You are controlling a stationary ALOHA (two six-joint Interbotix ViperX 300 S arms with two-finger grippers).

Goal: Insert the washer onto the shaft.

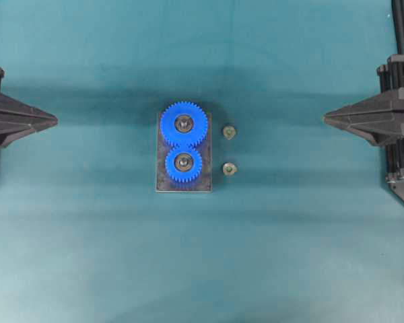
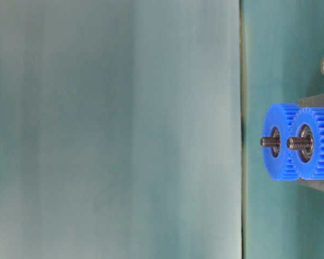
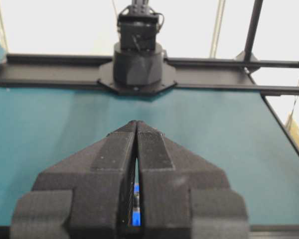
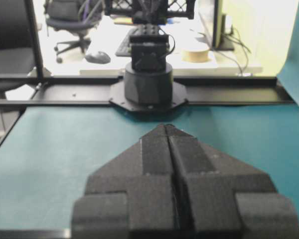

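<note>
2 blue gears on dark base plate [image 1: 163, 151] at table centre: larger gear [image 1: 184, 123] at far end, smaller gear [image 1: 183, 161] at near end, teeth meshed. Threaded shaft [image 2: 268, 142] sticking up through each gear hub, second shaft [image 2: 295, 143] likewise in table-level view. 2 small metal washers lying flat on teal table [image 1: 289, 256] just right of plate, apart from it: far washer [image 1: 229, 132] level with larger gear, near washer [image 1: 229, 169] level with smaller gear. Neither on a shaft. Left gripper [image 1: 54, 120] parked at left edge, fingers pressed together, tips meeting, holding nothing; same in left wrist view [image 3: 137, 122]. Right gripper [image 1: 326, 119] parked at right edge, jaws fully closed, empty; same in right wrist view [image 4: 166, 127]. Both well apart from gears and washers.
</note>
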